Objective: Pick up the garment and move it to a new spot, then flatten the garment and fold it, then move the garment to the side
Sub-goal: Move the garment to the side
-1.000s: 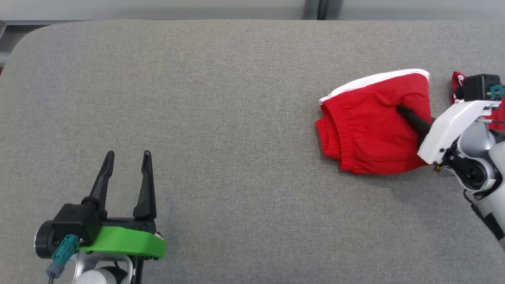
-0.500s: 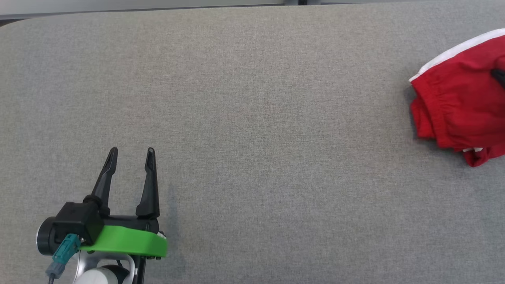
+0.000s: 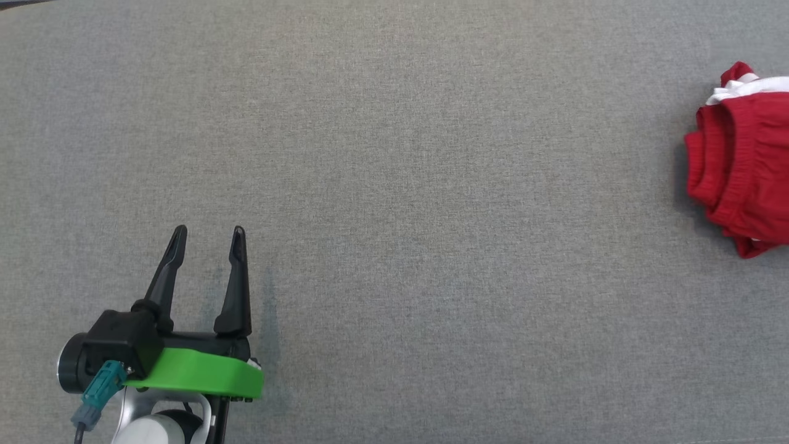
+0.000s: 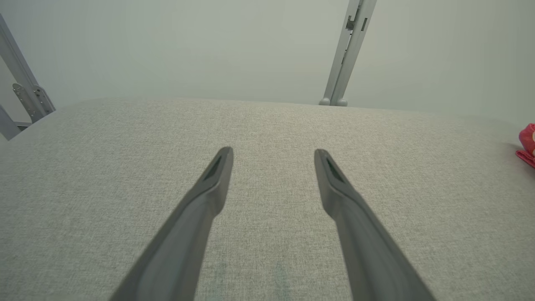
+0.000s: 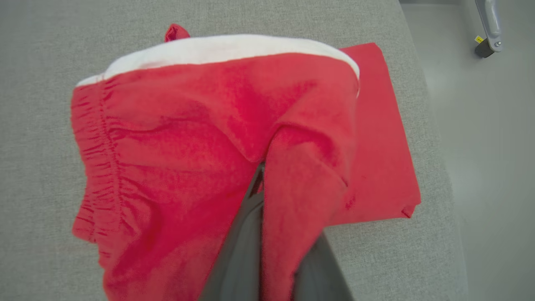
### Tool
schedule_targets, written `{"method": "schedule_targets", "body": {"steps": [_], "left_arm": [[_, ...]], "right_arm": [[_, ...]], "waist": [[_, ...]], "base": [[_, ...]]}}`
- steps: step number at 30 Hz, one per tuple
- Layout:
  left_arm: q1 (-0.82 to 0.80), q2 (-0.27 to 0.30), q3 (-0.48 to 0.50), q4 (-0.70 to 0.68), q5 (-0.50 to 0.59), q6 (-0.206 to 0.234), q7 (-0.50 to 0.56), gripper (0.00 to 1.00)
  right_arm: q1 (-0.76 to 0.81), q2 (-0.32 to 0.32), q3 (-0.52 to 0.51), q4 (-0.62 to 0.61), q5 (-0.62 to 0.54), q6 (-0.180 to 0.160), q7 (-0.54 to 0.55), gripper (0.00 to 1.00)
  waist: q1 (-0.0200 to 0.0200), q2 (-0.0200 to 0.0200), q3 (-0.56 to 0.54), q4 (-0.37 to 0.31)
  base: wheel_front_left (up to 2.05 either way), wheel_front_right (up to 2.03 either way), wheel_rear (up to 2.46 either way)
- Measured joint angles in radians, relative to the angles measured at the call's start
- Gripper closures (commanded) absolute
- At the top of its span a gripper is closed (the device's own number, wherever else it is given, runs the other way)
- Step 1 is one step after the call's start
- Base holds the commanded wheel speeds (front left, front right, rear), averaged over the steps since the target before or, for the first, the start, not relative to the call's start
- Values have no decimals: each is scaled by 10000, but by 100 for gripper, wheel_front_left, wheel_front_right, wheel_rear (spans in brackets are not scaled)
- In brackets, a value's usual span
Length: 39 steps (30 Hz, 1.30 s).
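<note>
The garment (image 3: 746, 166), red shorts with a white band, lies folded at the far right edge of the head view on the grey table (image 3: 394, 185). In the right wrist view my right gripper (image 5: 261, 184) is shut on a fold of the garment (image 5: 188, 138). Red cloth drapes over its fingers (image 5: 238, 255) and hides the tips. Another folded red cloth lies flat near the table's right edge. My left gripper (image 3: 209, 231) rests open at the lower left, far from the garment, with nothing between its fingers (image 4: 209, 188). A sliver of the garment (image 4: 527, 144) shows at the left wrist view's right edge.
The table's right edge (image 5: 439, 167) runs close beside the garment, with pale floor beyond it. A grey metal post (image 4: 347, 54) stands behind the table's far edge. A wide stretch of bare grey cloth separates the left gripper from the garment.
The right arm has moved the garment, which now sits at the view's right edge and is still in the right gripper. The garment is still folded. The left gripper has stayed put.
</note>
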Motion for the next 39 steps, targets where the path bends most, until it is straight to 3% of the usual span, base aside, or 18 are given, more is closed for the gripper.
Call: {"method": "schedule_targets", "body": {"steps": [2,3,6,9,18,29,39], "left_arm": [[-85,0,-6,-52,0,0,10,0],[-90,2,13,-58,0,0,10,0],[-129,6,2,-25,0,-2,44,0],[-205,4,2,-6,-2,-6,86,0],[-239,31,69,63,0,-6,94,0],[-290,25,36,341,-2,-6,92,0],[-276,12,437,742,-2,-6,-205,0]], "right_arm": [[221,-180,-6,270,-385,-125,-240,100],[232,-213,-36,360,-510,-180,-410,91],[253,-299,-186,681,-1099,-299,-1089,0],[349,-224,-303,880,-1415,-353,-1674,0],[596,803,-199,1262,-2086,-412,-3175,0],[1034,1482,-786,2406,-2253,-422,-4128,0],[1081,1722,-1521,1576,-3218,-424,-6560,0]], "waist": [[0,0,110,-11],[0,0,144,-18],[0,0,216,-39],[0,0,254,-65],[0,-1,233,-358],[0,-1,-43,-522],[0,-1,-664,-564]], "base": [[0,0,0],[0,0,0],[0,0,0],[0,0,0],[0,0,0],[0,0,0],[0,0,0]]}}
